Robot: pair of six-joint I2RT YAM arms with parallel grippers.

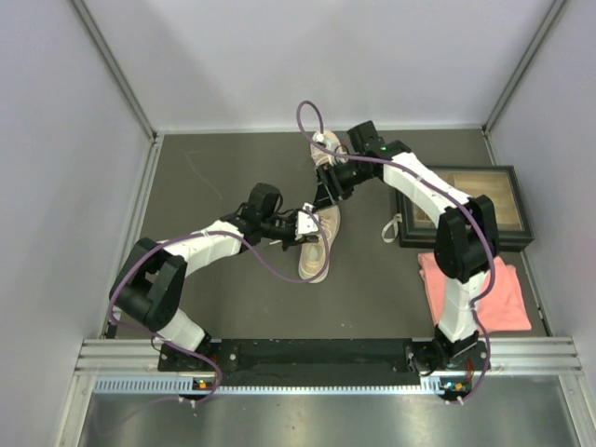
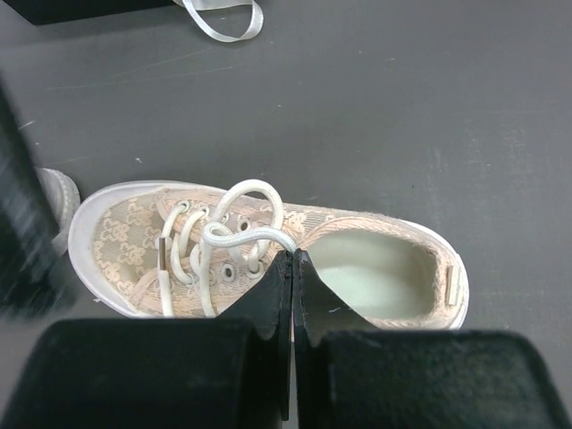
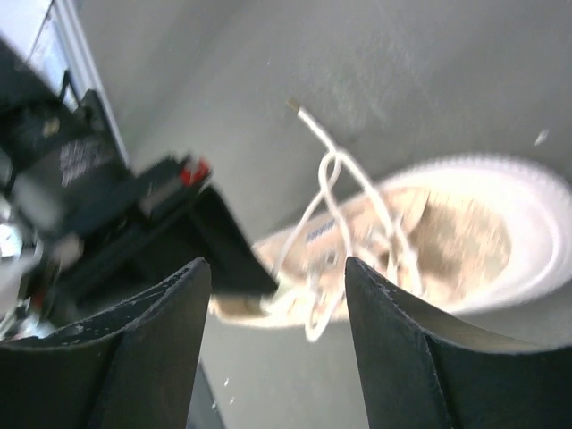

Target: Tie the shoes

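Note:
One beige sneaker [image 1: 317, 244] lies mid-table, toe toward the far side. The second sneaker [image 1: 326, 147] lies further back, partly hidden by the right arm. My left gripper [image 1: 302, 223] is shut on a white lace over the near shoe. In the left wrist view the closed tips [image 2: 292, 256] pinch a loop of the lace [image 2: 243, 234] above the shoe [image 2: 375, 268]. My right gripper [image 1: 327, 193] is open and empty, hovering just beyond that shoe's toe. In the right wrist view its jaws [image 3: 275, 262] stand wide apart in front of the blurred shoe [image 3: 465, 228] and its raised lace [image 3: 327, 170].
A black-framed box [image 1: 470, 207] sits at the right, with a white strap [image 1: 391, 226] beside it, also in the left wrist view [image 2: 223, 20]. A pink cloth [image 1: 475, 291] lies in front of the box. Pale walls enclose the dark table [image 1: 223, 177].

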